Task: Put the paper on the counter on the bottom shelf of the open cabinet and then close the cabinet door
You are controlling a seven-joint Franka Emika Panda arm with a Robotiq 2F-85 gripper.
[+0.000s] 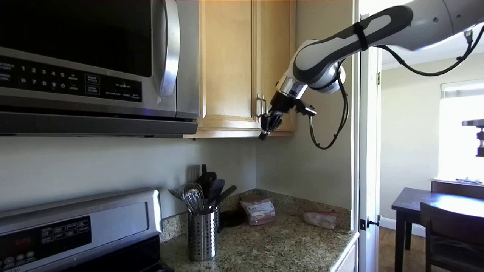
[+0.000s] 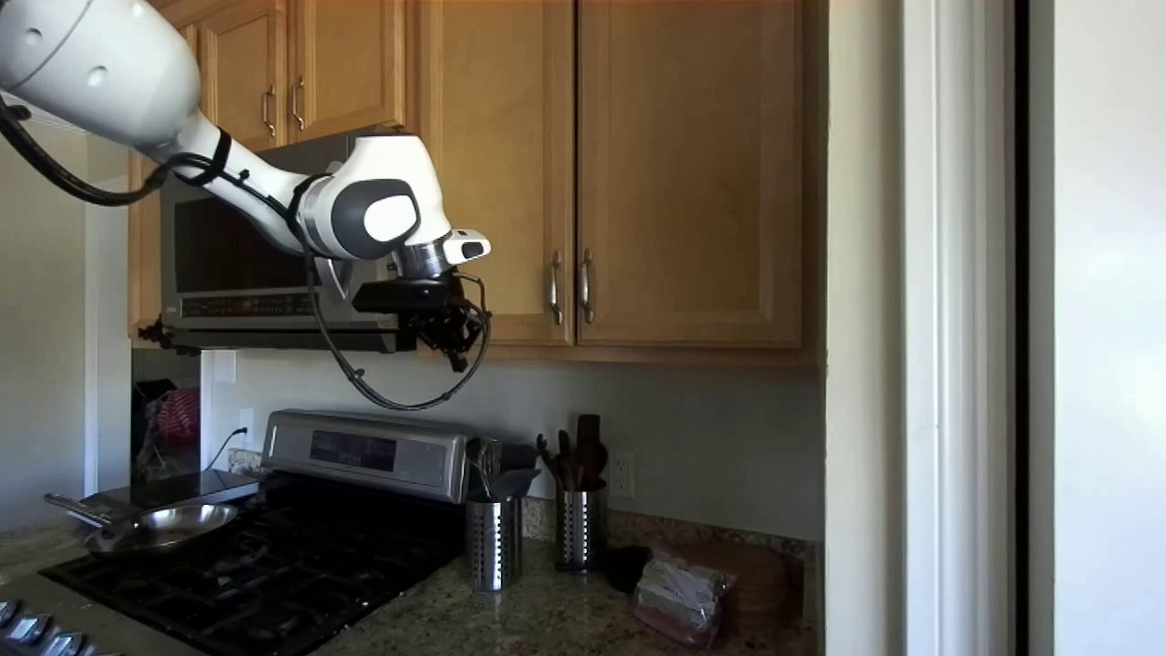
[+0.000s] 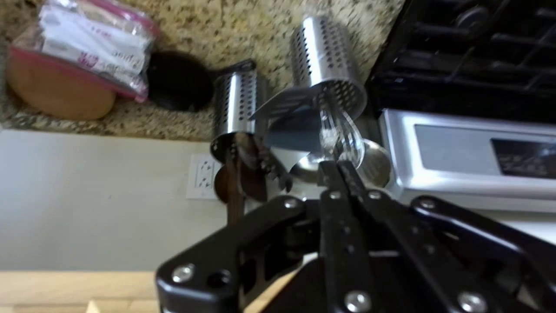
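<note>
Gripper (image 3: 337,167) clear of counter edge (image 1: 342,247).

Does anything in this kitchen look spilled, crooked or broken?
Nothing stands out: both metal utensil cups stand upright, the tall cabinet doors look shut and hang straight, and no spill shows on the visible counter.

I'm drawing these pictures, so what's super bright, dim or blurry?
In an exterior view, the window glares white and the dark table shines; in an exterior view, the counter looks dim; in the wrist view, the bag looks a bit blurry.
</note>
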